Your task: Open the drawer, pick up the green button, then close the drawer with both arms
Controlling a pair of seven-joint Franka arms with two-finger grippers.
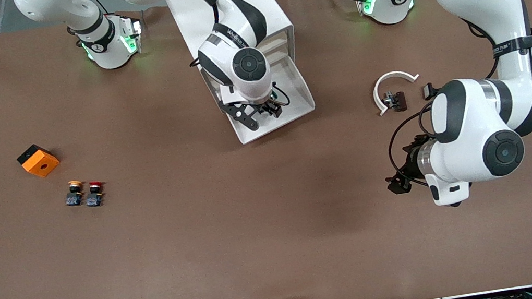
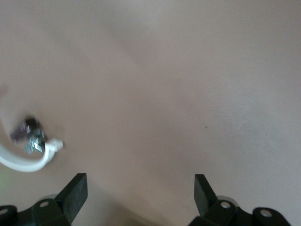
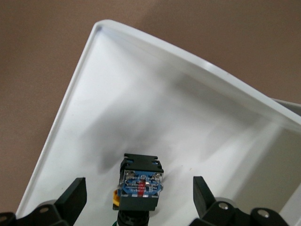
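The white drawer (image 1: 301,92) stands pulled out of its white cabinet (image 1: 272,16) at the middle of the table, near the robots' bases. My right gripper (image 1: 260,111) is down in the drawer. In the right wrist view the drawer (image 3: 164,108) holds the button (image 3: 141,181), which shows its black-and-blue base and only a sliver of green at the frame's edge. My right gripper (image 3: 139,188) is open, one finger on each side of the button, not touching it. My left gripper (image 1: 400,179) hangs open and empty over bare table at the left arm's end, also open in its wrist view (image 2: 139,190).
A white curved piece with small dark parts (image 1: 394,88) lies near the left arm, also in the left wrist view (image 2: 28,162). An orange block (image 1: 38,160), a yellow-capped pushbutton (image 1: 74,192) and a red-capped pushbutton (image 1: 95,193) lie at the right arm's end.
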